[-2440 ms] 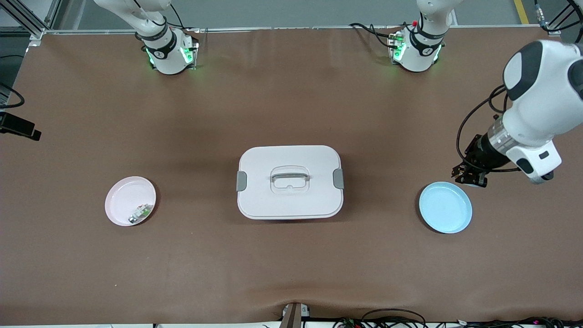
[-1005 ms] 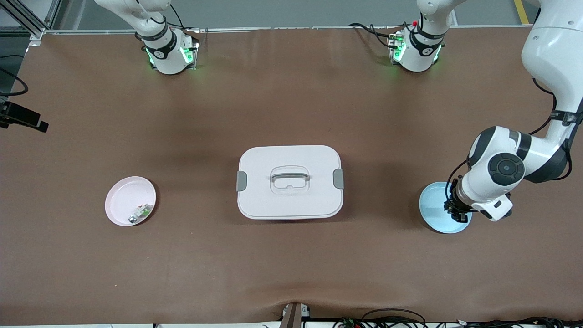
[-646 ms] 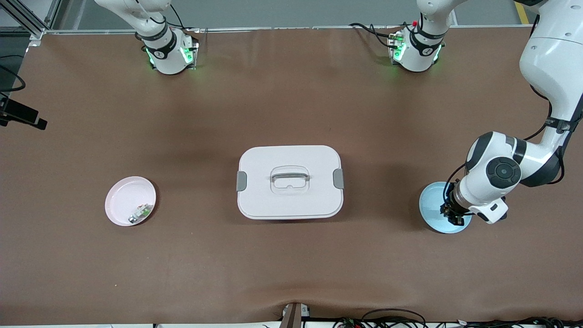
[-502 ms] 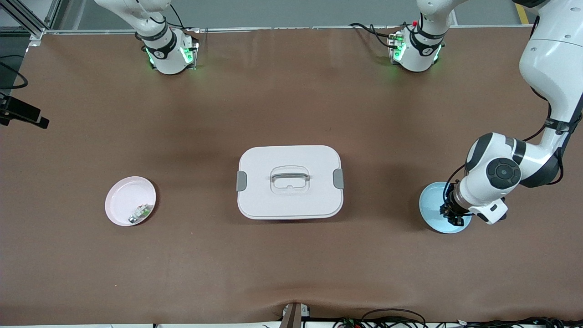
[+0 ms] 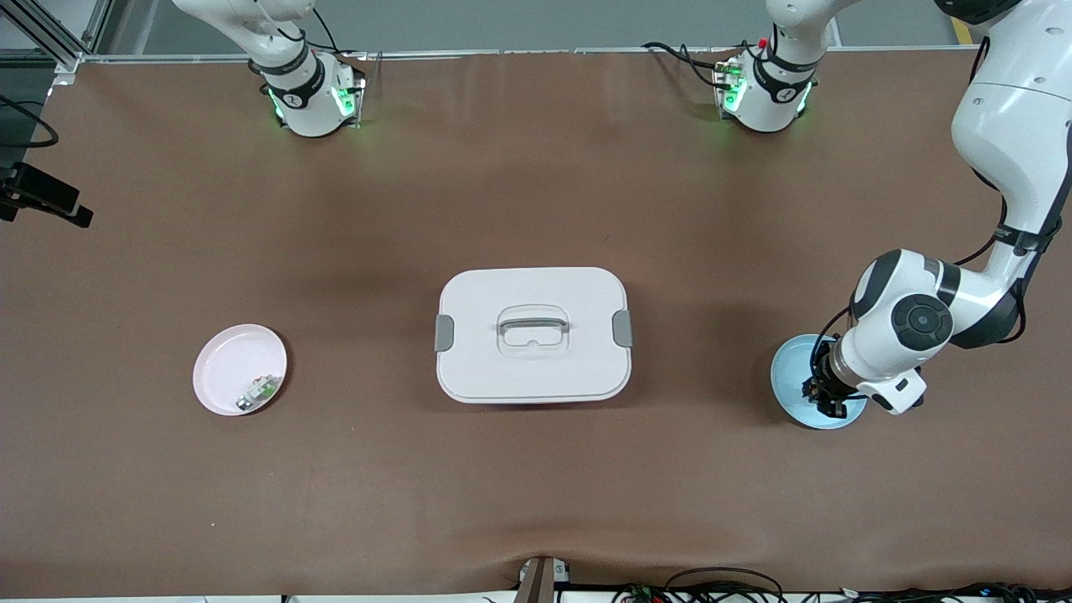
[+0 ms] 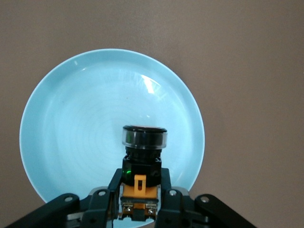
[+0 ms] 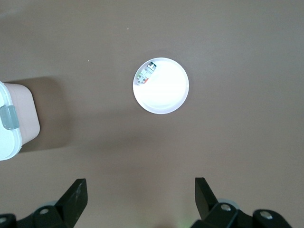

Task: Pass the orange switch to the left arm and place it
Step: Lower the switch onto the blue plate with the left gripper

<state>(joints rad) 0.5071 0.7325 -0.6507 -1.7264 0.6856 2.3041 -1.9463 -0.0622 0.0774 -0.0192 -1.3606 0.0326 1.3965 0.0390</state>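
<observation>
My left gripper (image 5: 825,400) is low over the blue plate (image 5: 791,377), roughly at the plate's middle. It is shut on the orange switch (image 6: 144,152), a black blocky part with an orange body and a round dark cap. In the left wrist view the switch hangs just above the blue plate (image 6: 85,123), between the fingers of my left gripper (image 6: 139,190). The white box (image 5: 533,335) stands at the table's middle. My right gripper (image 7: 140,190) is open and empty, high over the table near the pink plate (image 7: 164,90).
The pink plate (image 5: 230,360) lies toward the right arm's end and holds a small green-and-white component (image 5: 260,389), which also shows in the right wrist view (image 7: 146,73). A corner of the box (image 7: 9,118) shows there too. Brown table surface surrounds the box.
My left arm has swung from beside the blue plate to over it and come down, then edged slightly toward the box. The switch stays gripped. The box and plates have not moved.
</observation>
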